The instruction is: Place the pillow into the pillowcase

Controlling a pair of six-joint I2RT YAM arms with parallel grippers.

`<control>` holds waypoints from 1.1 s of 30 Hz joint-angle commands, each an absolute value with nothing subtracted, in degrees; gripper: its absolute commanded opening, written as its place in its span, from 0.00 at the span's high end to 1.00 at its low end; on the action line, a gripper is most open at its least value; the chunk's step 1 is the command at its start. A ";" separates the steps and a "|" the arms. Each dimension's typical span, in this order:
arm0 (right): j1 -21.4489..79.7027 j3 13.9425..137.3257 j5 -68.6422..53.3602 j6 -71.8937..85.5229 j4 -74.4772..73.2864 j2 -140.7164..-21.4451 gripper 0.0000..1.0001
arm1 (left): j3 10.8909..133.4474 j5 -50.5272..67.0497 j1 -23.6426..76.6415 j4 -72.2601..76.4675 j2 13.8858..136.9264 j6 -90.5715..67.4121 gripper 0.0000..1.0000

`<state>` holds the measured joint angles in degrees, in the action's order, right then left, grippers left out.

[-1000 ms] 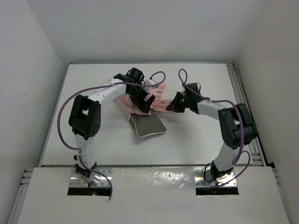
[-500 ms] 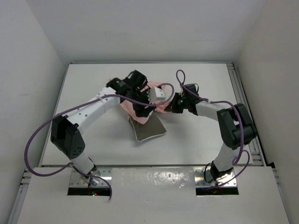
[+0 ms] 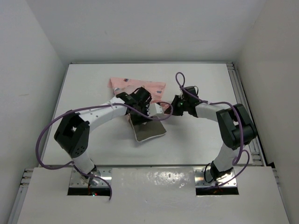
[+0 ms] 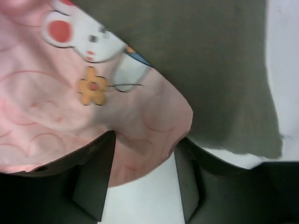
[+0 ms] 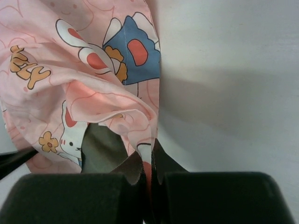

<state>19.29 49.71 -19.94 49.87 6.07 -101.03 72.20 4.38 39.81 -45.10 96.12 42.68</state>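
R fingers (image 5: 168, 186) pinch pillowcase (image 5: 93, 93), pillow (image 3: 150, 130) part-covered, L fingers (image 4: 93, 177) apart

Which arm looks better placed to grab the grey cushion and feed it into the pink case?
Probably the left. The left gripper is open beside the pillow, pillowcase cloth lying between its fingers. The right gripper is shut on the pillowcase edge, so it is busy holding that.

- The pillow (image 3: 150, 131) is a flat brown-grey rectangle with light piping. It lies mid-table with its near end bare and its far end under pink cloth.
- The pillowcase (image 3: 126, 85) is thin pink cloth printed with cartoon figures. It lies rumpled beyond the pillow, overlapping it.
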 commanded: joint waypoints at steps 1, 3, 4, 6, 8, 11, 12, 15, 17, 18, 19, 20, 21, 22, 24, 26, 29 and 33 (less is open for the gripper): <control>19.69 48.96 -20.04 50.27 8.17 -98.70 1.00 | 72.24 1.13 39.47 -36.92 95.27 38.60 0.69; 19.69 48.43 -20.04 50.19 7.91 -98.17 1.00 | 72.77 3.41 38.94 -37.52 95.36 36.49 0.97; 19.69 48.34 -20.13 49.92 7.82 -98.00 1.00 | 73.21 7.60 37.72 -39.36 95.27 36.04 1.00; 19.69 48.25 -20.30 49.31 6.69 -97.04 1.00 | 75.93 13.68 35.78 -42.70 95.36 35.16 1.00; 19.25 49.04 -21.09 47.82 3.63 -96.42 1.00 | 80.82 21.39 31.31 -47.36 95.01 33.58 1.00; 17.32 51.67 -26.09 46.85 0.36 -94.14 1.00 | 91.00 29.86 22.70 -52.64 94.48 31.65 1.00; 16.79 53.42 -29.84 46.93 -1.82 -92.83 1.00 | 93.75 31.62 20.59 -53.86 94.66 30.86 1.00; 14.51 59.73 -33.22 44.23 -9.20 -90.63 1.00 | 105.97 32.97 12.94 -58.08 95.53 29.63 1.00; 14.07 65.70 -33.14 41.67 -16.83 -89.74 1.00 | 114.41 32.69 10.91 -58.80 96.06 27.18 1.00; 13.54 67.48 -33.13 39.92 -18.70 -89.30 1.00 | 116.78 32.87 8.98 -58.80 96.85 25.94 1.00; 13.36 68.98 -33.66 39.29 -20.11 -88.51 1.00 | 121.77 34.18 8.09 -58.97 97.29 24.88 1.00; 13.10 70.47 -33.84 39.11 -22.48 -88.16 1.00 | 124.08 34.80 7.22 -58.80 97.47 23.57 1.00; 12.40 73.45 -34.10 38.76 -23.54 -87.89 1.00 | 126.02 35.41 5.64 -58.28 98.17 20.77 1.00; 11.96 74.87 -35.06 38.67 -24.51 -87.63 1.00 | 129.43 35.77 4.93 -57.75 98.35 19.44 1.00; 11.08 80.38 -35.85 38.32 -28.46 -87.71 1.00 | 131.91 36.47 2.91 -56.17 98.35 16.37 1.00; 10.29 84.88 -37.17 37.71 -33.54 -88.59 1.00 | 135.16 36.30 1.76 -55.55 98.44 15.47 1.00; 8.36 94.02 -39.79 37.52 -38.22 -89.91 1.00 | 138.94 35.51 -1.57 -53.44 98.70 13.10 1.00; 4.93 108.26 -42.98 44.10 -37.97 -91.05 1.00 | 147.37 33.41 -6.94 -48.26 100.02 10.11 1.00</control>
